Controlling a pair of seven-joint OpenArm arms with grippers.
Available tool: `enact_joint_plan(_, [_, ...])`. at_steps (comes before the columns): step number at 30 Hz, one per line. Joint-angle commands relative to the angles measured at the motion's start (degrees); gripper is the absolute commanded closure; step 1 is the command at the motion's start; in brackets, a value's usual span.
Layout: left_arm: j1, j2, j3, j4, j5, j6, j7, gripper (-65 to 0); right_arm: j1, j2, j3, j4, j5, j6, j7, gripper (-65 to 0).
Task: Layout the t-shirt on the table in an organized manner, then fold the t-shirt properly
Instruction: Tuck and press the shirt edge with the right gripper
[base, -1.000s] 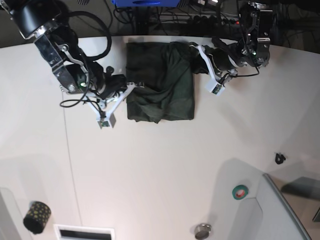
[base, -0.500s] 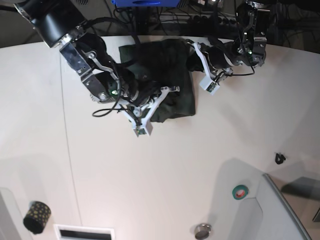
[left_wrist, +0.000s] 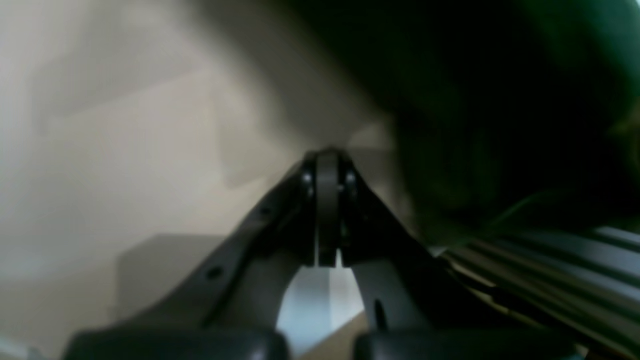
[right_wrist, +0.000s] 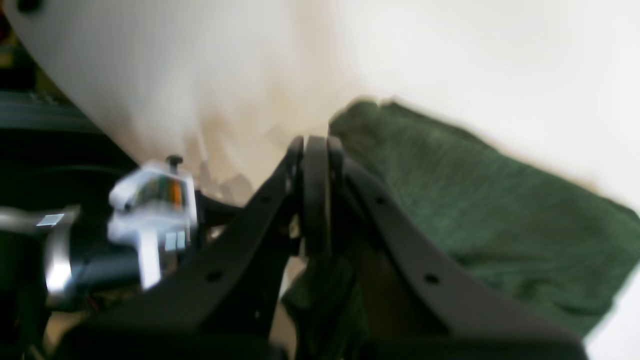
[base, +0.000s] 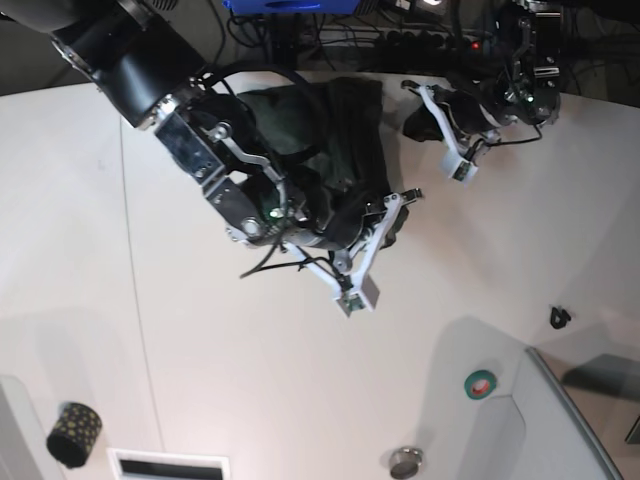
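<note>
The dark green t-shirt (base: 345, 120) lies bunched near the far edge of the white table (base: 300, 380). My right gripper (base: 408, 193) reaches across it to its right side, shut on a fold of the t-shirt (right_wrist: 475, 210). In the right wrist view, cloth hangs below the closed right gripper (right_wrist: 315, 145). My left gripper (base: 410, 85) rests on the table just right of the shirt's far right corner. In the left wrist view the left gripper (left_wrist: 327, 155) is shut with nothing visible between its tips, and the blurred dark t-shirt (left_wrist: 500, 125) lies to its right.
A green tape roll (base: 480, 383), a small black clip (base: 560, 317) and a metal cap (base: 405, 462) lie at the front right beside a grey bin (base: 575, 430). A dark patterned roll (base: 73, 433) sits at the front left. Cables run behind the table's far edge.
My right arm has swept from the shirt's left edge across to its right side, dragging cloth over with it. My left gripper has drawn back to the right, off the shirt's corner.
</note>
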Motion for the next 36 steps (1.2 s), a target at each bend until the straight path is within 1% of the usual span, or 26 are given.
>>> enact_joint_plan(1, [0.1, -0.5, -1.7, 1.7, -0.7, -0.5, -0.8, 0.0, 0.1, 1.1, 1.6, 3.2, -0.1, -0.1, -0.4, -0.2])
enact_joint_plan(3, [1.5, -0.9, -5.1, 3.2, -0.7, -0.5, -0.8, 0.0, -2.1, 3.0, 3.7, 7.3, -0.1, -0.1, -1.8, -0.2])
enact_joint_plan(4, [2.0, -1.7, -6.7, 4.0, -0.7, -0.5, -0.8, 0.0, -3.3, 4.3, 4.7, 9.0, -0.2, -0.1, -2.1, -0.2])
enact_joint_plan(6, [3.2, -2.5, -9.1, 5.1, -0.8, -0.5, -0.8, 0.0, -5.8, 6.1, 6.0, 11.4, -0.2, -0.1, -2.2, -0.2])
enact_joint_plan(9, [5.1, -3.0, -15.0, 5.8, -0.7, -0.5, -0.8, 0.0, -10.0, 9.2, 8.1, 14.4, -0.2, -0.1, -2.0, -0.2])
enact_joint_plan(12, [6.3, -4.3, -21.8, 4.8, -0.7, -0.5, -0.7, 0.0, -13.3, 10.9, 8.3, 16.0, -0.2, 0.0, -1.9, -0.2])
enact_joint_plan(15, [6.7, -6.3, -27.6, 2.6, -0.6, -0.5, -0.7, 0.0, -15.4, 10.3, 7.6, 16.1, -0.4, 0.2, -2.0, -0.2])
enact_joint_plan(17, [6.7, -7.9, -30.3, 0.4, -0.6, -0.5, -0.7, 0.0, -15.3, 10.1, 4.7, 15.0, -0.4, 0.2, -1.8, -0.2])
enact_joint_plan(19, [6.5, -9.6, -32.1, -1.8, -0.6, -0.5, -0.7, 0.0, -13.8, 10.0, 1.1, 12.6, -0.4, 0.2, -1.8, -0.2])
enact_joint_plan(22, [6.3, -10.9, -33.1, -3.3, -0.6, -0.5, -0.7, 0.0, -12.3, 9.9, -3.3, 9.7, -0.4, -0.1, -1.8, -0.2])
enact_joint_plan(27, [6.3, -11.0, -32.8, -3.6, -0.6, -0.5, -0.7, 0.0, -12.1, 8.1, -5.7, 4.2, -0.4, 0.0, -1.5, -0.2])
enact_joint_plan(29, [6.3, -10.6, -32.7, -3.3, -0.6, -0.5, -0.7, 0.0, -11.8, 7.7, -5.9, 2.9, -0.4, 0.1, 0.0, -0.2])
enact_joint_plan(34, [6.2, -9.8, -32.7, -3.4, -0.6, -0.5, -0.7, 0.0, -11.8, 7.7, -6.0, 2.9, -0.4, 0.3, 0.2, -0.2])
enact_joint_plan(36, [6.2, -9.8, -32.7, -3.3, -0.6, -0.5, -0.7, 0.0, -11.6, 7.7, -7.6, 2.9, -0.4, 0.3, 0.2, -0.2])
